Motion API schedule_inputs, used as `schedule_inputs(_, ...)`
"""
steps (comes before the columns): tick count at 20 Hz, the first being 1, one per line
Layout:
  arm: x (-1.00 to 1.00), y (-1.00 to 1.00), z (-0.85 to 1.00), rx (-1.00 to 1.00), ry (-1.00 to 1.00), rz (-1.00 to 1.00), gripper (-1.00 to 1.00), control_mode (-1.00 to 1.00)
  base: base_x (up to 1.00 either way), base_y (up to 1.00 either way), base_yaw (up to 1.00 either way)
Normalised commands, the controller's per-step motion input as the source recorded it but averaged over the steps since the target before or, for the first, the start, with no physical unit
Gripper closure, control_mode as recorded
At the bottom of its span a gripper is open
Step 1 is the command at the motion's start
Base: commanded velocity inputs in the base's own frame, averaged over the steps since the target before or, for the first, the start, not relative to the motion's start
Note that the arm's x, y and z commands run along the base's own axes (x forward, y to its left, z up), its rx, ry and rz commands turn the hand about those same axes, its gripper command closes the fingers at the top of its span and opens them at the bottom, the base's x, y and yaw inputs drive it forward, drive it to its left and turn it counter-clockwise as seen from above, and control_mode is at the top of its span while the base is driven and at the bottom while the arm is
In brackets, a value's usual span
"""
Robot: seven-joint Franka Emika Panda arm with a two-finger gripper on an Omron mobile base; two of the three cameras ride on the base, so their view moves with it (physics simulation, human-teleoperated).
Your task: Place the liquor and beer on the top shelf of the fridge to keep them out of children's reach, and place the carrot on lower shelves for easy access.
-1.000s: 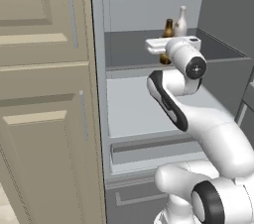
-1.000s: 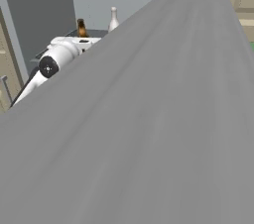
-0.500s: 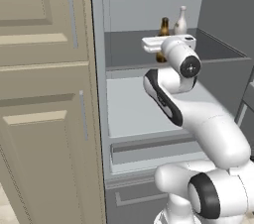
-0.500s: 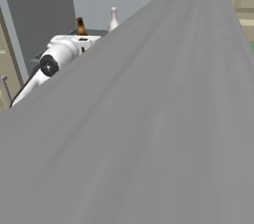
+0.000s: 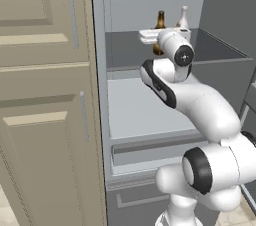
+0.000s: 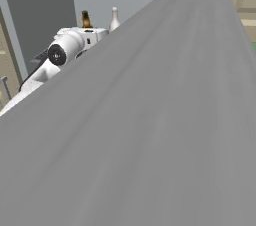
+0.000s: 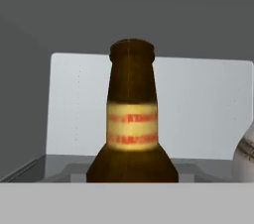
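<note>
Here the fridge (image 5: 100, 95) stands open beside beige cabinets (image 5: 45, 95), its light inner walls framing a dark top shelf (image 5: 125, 52) and a pale lower shelf (image 5: 140, 110) beneath. The arm (image 5: 200, 110) reaches up into the top compartment, hand at shelf height. At the top shelf the beer (image 5: 160, 22) is held upright in the jaws with the liquor (image 5: 184, 17) just beside it, toward the robot's right; both also show in the right base view, beer (image 6: 86, 19) and liquor (image 6: 114, 18). In the hand view the beer (image 7: 132, 119) sits dead ahead and very close, the liquor (image 7: 245, 156) at the right edge. The jaws grip the beer. The risk, as I judge it: if the jaws do not let go fully, pulling back could drag or tip the beer, knocking it into the liquor or off the shelf's front edge. No carrot is seen.
</note>
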Motion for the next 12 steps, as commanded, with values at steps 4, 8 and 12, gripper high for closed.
schedule_inputs(4,0.39,0.0,0.0,0.0,0.0,0.0,1.0,-1.0,0.0,0.0,0.0)
schedule_inputs(8,0.37,0.0,0.0,0.0,-0.01,0.0,1.0,-1.0,0.0,0.0,0.0)
schedule_inputs(12,0.34,0.0,0.0,0.0,-0.02,0.0,-1.0,-1.0,0.0,0.0,0.0)
